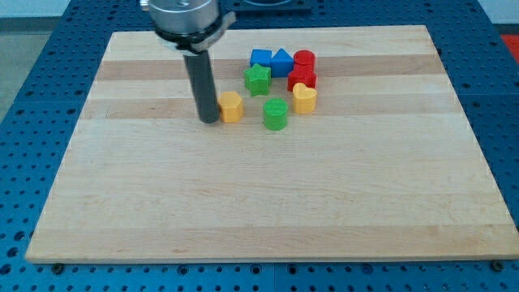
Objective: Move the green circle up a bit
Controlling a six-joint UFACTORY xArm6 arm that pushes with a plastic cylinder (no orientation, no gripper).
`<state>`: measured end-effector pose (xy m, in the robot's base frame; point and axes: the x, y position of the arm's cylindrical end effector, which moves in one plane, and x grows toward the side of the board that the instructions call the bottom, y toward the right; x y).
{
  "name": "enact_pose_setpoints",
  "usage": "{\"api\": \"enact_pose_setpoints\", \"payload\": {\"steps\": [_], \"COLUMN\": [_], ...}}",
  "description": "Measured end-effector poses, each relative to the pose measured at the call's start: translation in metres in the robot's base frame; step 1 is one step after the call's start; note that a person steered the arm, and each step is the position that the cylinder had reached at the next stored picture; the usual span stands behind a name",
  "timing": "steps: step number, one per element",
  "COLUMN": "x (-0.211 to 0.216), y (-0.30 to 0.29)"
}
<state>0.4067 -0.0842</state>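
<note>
Dark rod upright, my tip [209, 120] low — view's upper left

No text, label, brand, number or sign can be read anywhere here. The wooden board [268, 195] is bare of markings, and the coloured blocks on it carry no lettering. The blue surface around the board shows only rows of holes, no writing.
</note>
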Motion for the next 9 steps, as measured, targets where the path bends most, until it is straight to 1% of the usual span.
{"api": "enact_pose_setpoints", "payload": {"steps": [1,2,3,4,5,7,9], "x": [0.003,0.025,0.049,0.050,0.049,0.027,0.022], "y": [0.013,0.014,0.031,0.070,0.085,0.087,0.087]}}
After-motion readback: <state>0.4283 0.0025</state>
